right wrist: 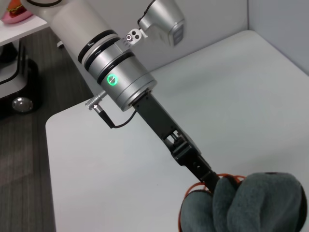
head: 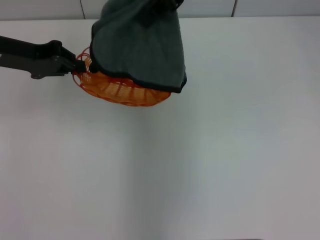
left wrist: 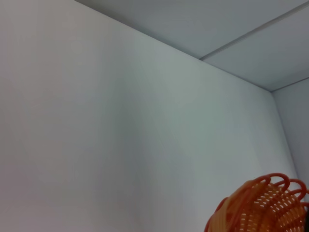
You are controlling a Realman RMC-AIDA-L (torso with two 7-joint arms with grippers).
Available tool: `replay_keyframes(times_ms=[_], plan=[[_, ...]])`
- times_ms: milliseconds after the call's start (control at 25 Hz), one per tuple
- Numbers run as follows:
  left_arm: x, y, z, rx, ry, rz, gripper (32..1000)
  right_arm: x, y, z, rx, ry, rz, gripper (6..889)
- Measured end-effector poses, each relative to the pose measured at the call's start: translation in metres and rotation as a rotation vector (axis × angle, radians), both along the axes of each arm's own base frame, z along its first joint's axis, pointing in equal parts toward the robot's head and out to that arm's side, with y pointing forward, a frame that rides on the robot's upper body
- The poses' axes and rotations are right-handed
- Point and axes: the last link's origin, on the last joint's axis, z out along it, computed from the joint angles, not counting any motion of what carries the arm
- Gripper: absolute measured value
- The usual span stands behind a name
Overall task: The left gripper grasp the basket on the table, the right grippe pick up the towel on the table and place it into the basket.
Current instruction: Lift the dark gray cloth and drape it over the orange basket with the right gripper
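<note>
Towel (head: 137, 42) hung draped over the far side of the basket (head: 120, 90), covering most of its opening and leaving only the near rim and wall showing orange. The basket was held in the air toward the far edge of the table (head: 200, 160). My left gripper (head: 79, 64) reached in from the basket's left side, its fingers pinched on the scalloped rim; I judged this hold was there to keep the light basket up and steady as the cloth came down on it. My right gripper was hidden behind the top of the towel in the head view, and its own wrist view showed no fingers, but it was still holding the cloth. From the right wrist, the towel bulged in folds just above the basket, beside the left gripper's tip. Judgement: placement nearly complete; cloth not yet settled inside.
</note>
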Motion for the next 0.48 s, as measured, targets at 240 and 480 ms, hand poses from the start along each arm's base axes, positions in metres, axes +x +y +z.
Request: replay_keyframes(times_ms=[240, 480], plan=[[0.006, 0.002, -0.003, -0.007, -0.008, -0.007, 99, 0.004, 0.001, -0.02, -0.009, -0.029, 0.018, 73], [0.007, 0.002, -0.003, -0.011, -0.01, -0.009, 99, 0.007, 0.0, -0.039, -0.001, -0.092, 0.053, 73]])
